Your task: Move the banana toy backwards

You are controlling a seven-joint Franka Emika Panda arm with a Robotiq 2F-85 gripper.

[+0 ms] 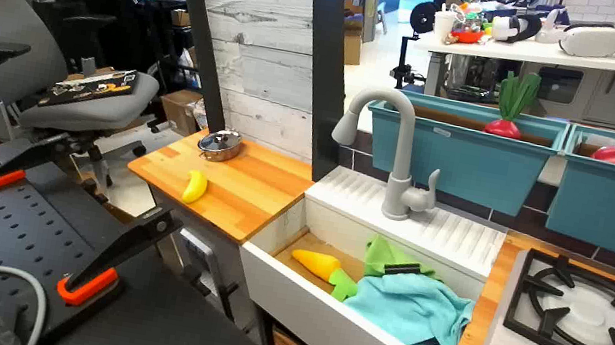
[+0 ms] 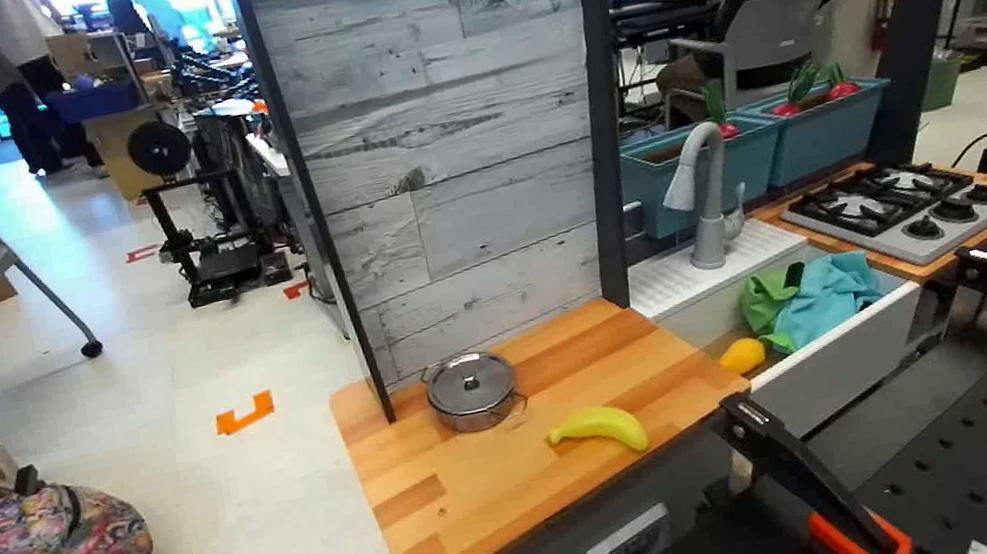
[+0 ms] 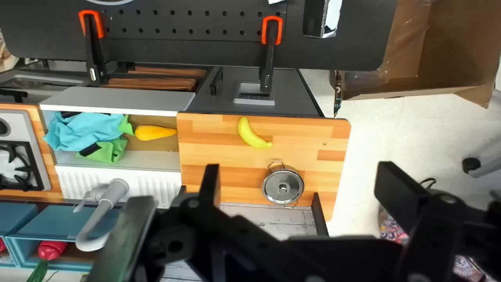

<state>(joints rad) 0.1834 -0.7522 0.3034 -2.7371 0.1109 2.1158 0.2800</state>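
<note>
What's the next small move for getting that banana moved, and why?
I'd probably lower the open gripper toward the banana toy: the jaws hold nothing, and in the wrist view the banana toy lies on the wooden countertop, apart from the lidded pot.

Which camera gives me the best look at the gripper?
The wrist view: the gripper shows large in the foreground there, both sides in sight, open wide and holding nothing. Neither exterior view shows any of it.
</note>
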